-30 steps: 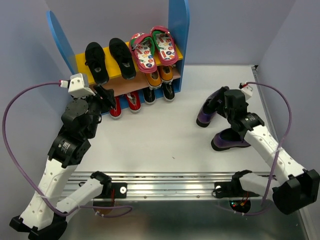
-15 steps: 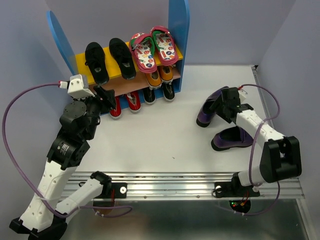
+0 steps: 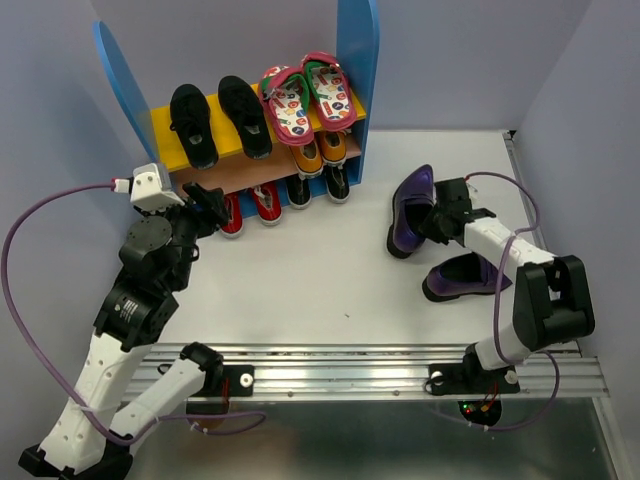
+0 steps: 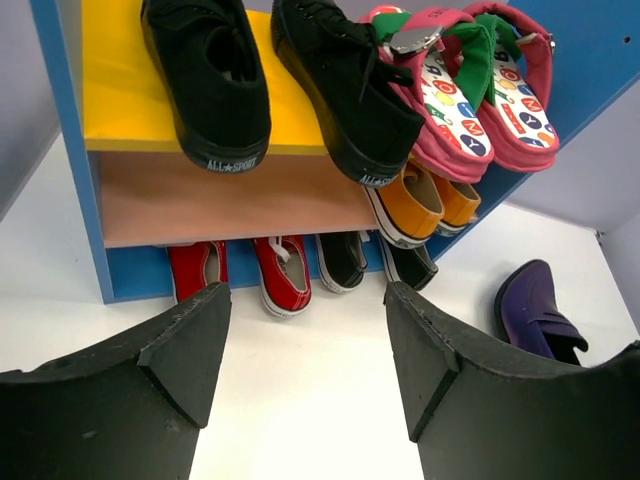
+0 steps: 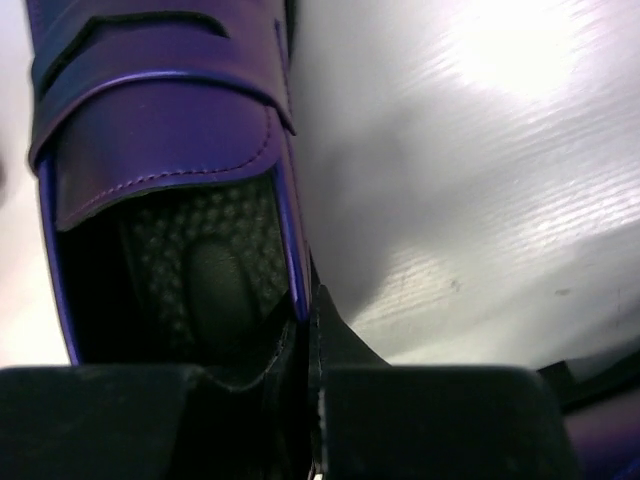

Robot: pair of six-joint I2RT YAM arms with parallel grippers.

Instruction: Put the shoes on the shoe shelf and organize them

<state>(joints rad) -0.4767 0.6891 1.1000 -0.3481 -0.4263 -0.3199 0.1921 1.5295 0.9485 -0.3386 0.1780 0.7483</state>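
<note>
Right tool [image 3: 438, 215] clamps 1 purple loafer [image 3: 408, 205] by its wall; left tool [image 4: 305, 298] spread wide.

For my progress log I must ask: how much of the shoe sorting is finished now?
Done: black shoes and pink flip-flops on the top board of the shoe shelf; orange pair, red pair, black-white pair below. In hand: right gripper pinches one purple loafer. To do: shelving it and the second loafer on the table. Left gripper open, empty.
</note>
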